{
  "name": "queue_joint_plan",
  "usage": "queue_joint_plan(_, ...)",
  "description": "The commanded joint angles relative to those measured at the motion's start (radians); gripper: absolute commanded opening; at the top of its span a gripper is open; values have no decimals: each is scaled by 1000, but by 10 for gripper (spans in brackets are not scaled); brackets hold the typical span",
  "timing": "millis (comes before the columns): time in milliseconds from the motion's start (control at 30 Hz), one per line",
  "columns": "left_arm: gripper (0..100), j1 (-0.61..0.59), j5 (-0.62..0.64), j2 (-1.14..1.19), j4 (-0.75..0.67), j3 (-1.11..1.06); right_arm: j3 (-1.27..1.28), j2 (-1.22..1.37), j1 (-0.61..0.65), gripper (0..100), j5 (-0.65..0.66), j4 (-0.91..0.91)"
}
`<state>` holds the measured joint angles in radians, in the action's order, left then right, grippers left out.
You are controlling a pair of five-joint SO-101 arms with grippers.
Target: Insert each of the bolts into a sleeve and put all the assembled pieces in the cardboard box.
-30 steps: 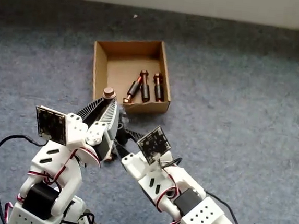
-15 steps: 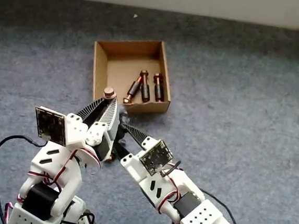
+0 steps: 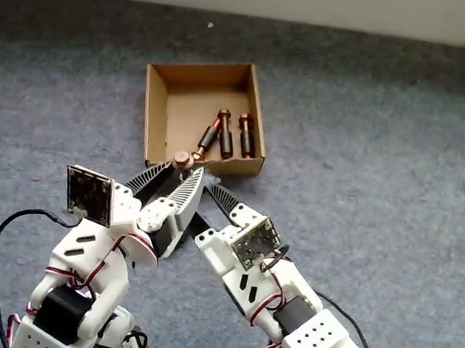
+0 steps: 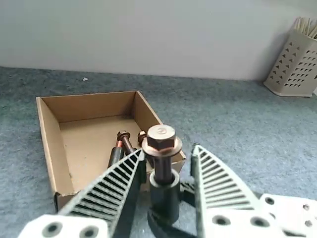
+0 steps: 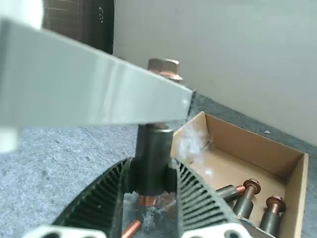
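Bolt (image 4: 161, 140) already sits in the sleeve (image 5: 151, 148): head up, a bit of shank showing above the sleeve top, copper tip poking out the bottom. Your right gripper (image 5: 151, 163) is pinching the sleeve low down. Your left gripper (image 4: 168, 150) is spread, fingers either side of the bolt head, and looks clear of it on at least one side. The piece hangs upright just outside the near wall of the cardboard box (image 3: 152, 110), where three assembled pieces (image 3: 226, 137) lie toward the right-hand side. The step in hand looks like handing off to the drop. Back the left gripper straight away so a finger doesn't clip the head and tilt the bolt. Keep the sleeve upright while you carry it, as the bolt is probably loose in there and will slide out if tipped. Lift over the near wall, don't drag across it. Let go low, on the bare cardboard beside the others. The surface is grey-blue carpet (image 3: 381, 154), soft, so a dropped piece likely won't roll far. A pale wall (image 4: 148, 34) stands behind, with a beige perforated holder (image 4: 293, 67) of sticks off at the side.
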<state>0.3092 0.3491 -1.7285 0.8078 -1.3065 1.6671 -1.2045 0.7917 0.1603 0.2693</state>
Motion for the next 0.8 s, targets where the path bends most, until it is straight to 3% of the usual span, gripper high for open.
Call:
queue_joint_plan(0,203,5,-46,-10,55,51,25,-21,-27,5,-26,30)
queue_joint_plan(200,204,-74,-129,-10,124,119,31,-21,-61,5,-61,22)
queue_joint_plan(533,200,-455,-121,-10,219,246,74,-19,-136,5,-63,-27)
queue_joint_plan(767,204,-693,-127,-10,413,239,71,-19,-200,5,-63,-42)
